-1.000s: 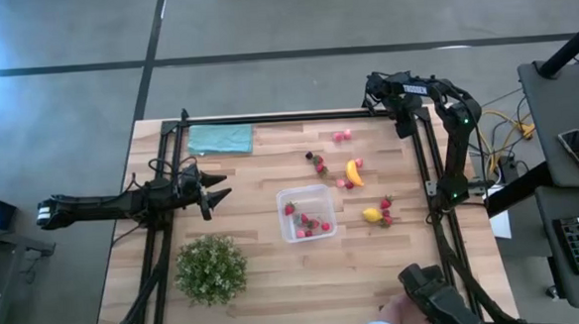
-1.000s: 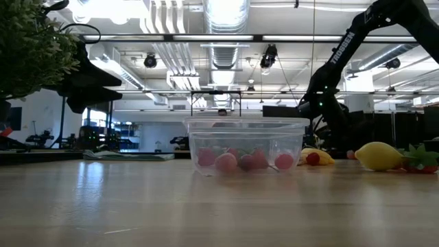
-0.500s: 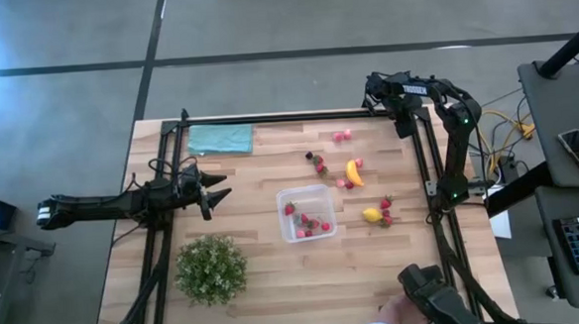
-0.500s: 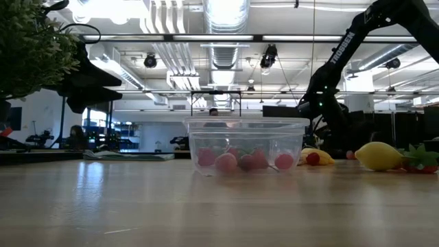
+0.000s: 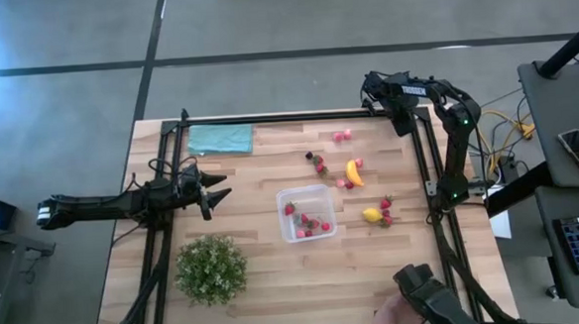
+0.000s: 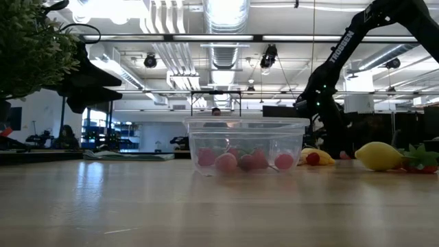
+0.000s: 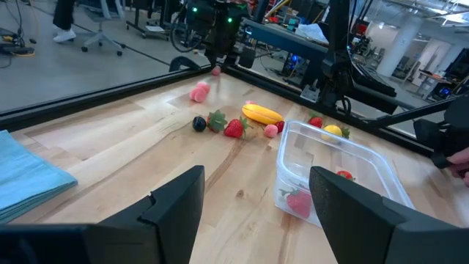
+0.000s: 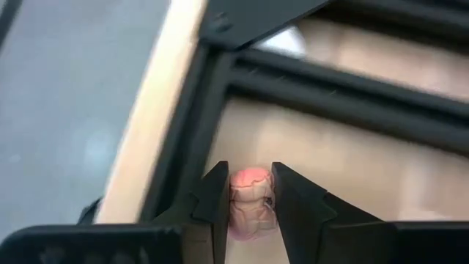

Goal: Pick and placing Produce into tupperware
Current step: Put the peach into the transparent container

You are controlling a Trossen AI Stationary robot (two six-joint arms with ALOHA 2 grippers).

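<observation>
The clear tupperware (image 5: 306, 212) stands mid-table with several red and pink pieces inside (image 6: 245, 146). Loose produce lies to its right and beyond it: a banana (image 5: 354, 172), a lemon (image 5: 372, 214), strawberries (image 5: 385, 209), dark pieces (image 5: 316, 162) and pink pieces (image 5: 342, 135). My right gripper (image 8: 250, 192) is at the table's far right corner (image 5: 374, 98), pointing steeply down, shut on a small pink piece (image 8: 249, 202). My left gripper (image 7: 256, 213) waits open at the table's left side (image 5: 217, 196). My right gripper pinches the pink piece by its two opposite sides (image 8: 237, 196) between its two fingers (image 8: 212, 209). The fingers slant down from above, just inside the black frame rail. I cannot tell whether the piece still rests on the wood.
A bushy green plant (image 5: 211, 268) stands near left, and a teal cloth (image 5: 220, 138) lies far left. Black frame rails (image 5: 267, 119) run along the table's edges. A person's hand with a dark device (image 5: 425, 289) is at the near right edge.
My right gripper has turned a little in place at the far right corner. The dark device in the person's hand at the near right edge has shifted slightly.
</observation>
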